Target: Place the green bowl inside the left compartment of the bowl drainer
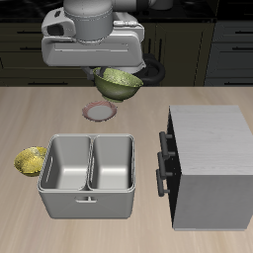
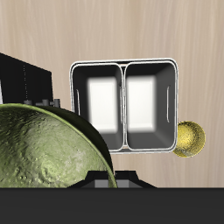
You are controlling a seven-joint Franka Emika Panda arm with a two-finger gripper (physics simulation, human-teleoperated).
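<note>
I have the green bowl (image 1: 119,84) up off the table, tilted, hanging under the gripper (image 1: 107,71) with the jaws closed on its rim, above the table behind the drainer (image 1: 87,176). Both drainer compartments look bare. A yellow bowl (image 1: 31,160) sits just beside the drainer, a small dish (image 1: 98,112) lies below the held bowl, and the cabinet (image 1: 210,166) stands on the drainer's other side.
</note>
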